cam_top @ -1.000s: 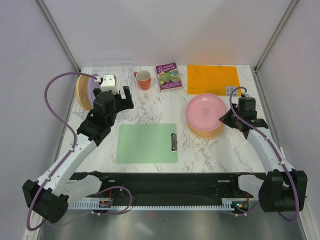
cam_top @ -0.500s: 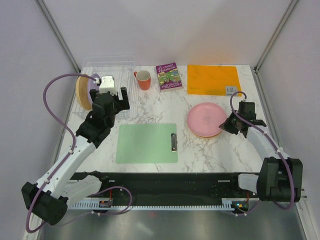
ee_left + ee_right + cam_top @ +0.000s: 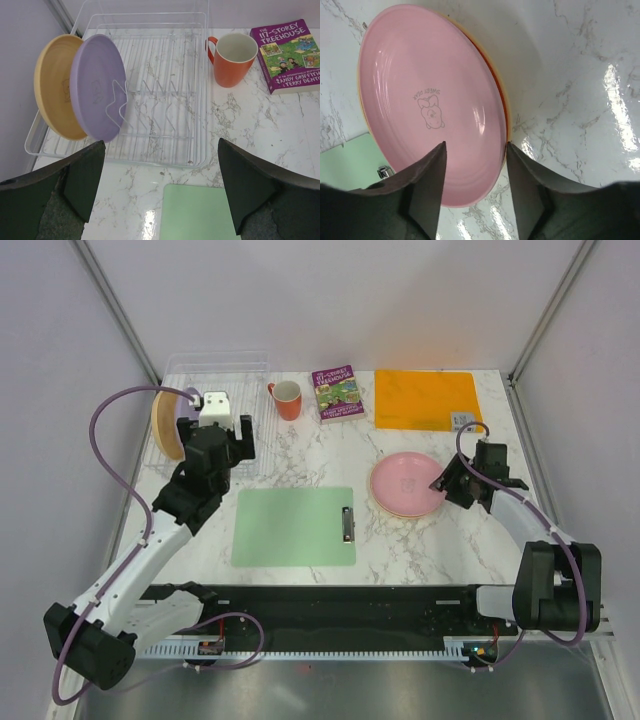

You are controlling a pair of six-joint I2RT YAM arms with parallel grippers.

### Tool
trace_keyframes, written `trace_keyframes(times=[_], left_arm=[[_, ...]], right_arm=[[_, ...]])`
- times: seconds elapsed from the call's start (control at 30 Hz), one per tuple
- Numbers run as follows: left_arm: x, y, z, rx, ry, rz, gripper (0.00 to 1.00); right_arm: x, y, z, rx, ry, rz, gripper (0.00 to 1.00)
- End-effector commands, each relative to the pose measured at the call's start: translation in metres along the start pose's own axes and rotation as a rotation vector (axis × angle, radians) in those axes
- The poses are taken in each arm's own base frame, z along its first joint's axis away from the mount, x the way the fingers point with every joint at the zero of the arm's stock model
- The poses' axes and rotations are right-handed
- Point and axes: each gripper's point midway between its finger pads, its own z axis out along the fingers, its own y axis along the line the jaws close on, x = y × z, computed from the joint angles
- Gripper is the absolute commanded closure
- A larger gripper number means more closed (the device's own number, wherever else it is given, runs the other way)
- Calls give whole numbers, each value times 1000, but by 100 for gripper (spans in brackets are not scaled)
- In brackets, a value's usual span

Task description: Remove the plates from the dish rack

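The pink plate (image 3: pixel 405 483) lies flat on the yellow-orange plate (image 3: pixel 503 100), right of centre on the table. My right gripper (image 3: pixel 443 483) is at the pink plate's right edge and stands open. In the right wrist view one finger hangs over the pink surface and the other beyond the rim. In the dish rack (image 3: pixel 200 100) at the back left, the lilac plate (image 3: pixel 97 85) and the tan-yellow plate (image 3: pixel 52 85) stand upright at the left end. My left gripper (image 3: pixel 161 145) hovers wide open just in front of the rack, holding nothing.
An orange-red mug (image 3: pixel 287 398) stands right of the rack, with a purple book (image 3: pixel 337 392) beside it. An orange sheet (image 3: pixel 425 398) lies at the back right. A green clipboard (image 3: pixel 295 526) lies in the middle near the front.
The right gripper lowered the pink plate onto the yellow-orange plate and opened its jaws, letting go. The left gripper shifted slightly left, toward the rack.
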Motion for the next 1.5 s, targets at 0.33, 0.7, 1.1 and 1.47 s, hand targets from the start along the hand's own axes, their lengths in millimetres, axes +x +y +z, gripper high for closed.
trace_keyframes(times=[0.33,0.7,1.1,1.47], left_arm=[[-40,81,62,-308,51,144,1],[5,113,113,-387,199,152,11],[50,117,149,-419,308,162,23],[50,129,150,-486,325,205,98]], right_arm=[[-71,6,-76,101,-325,-153,27],[-56,4,-66,79,-276,-150,26],[-45,14,-59,1,-239,-136,25],[-29,15,-39,-41,-159,-115,24]])
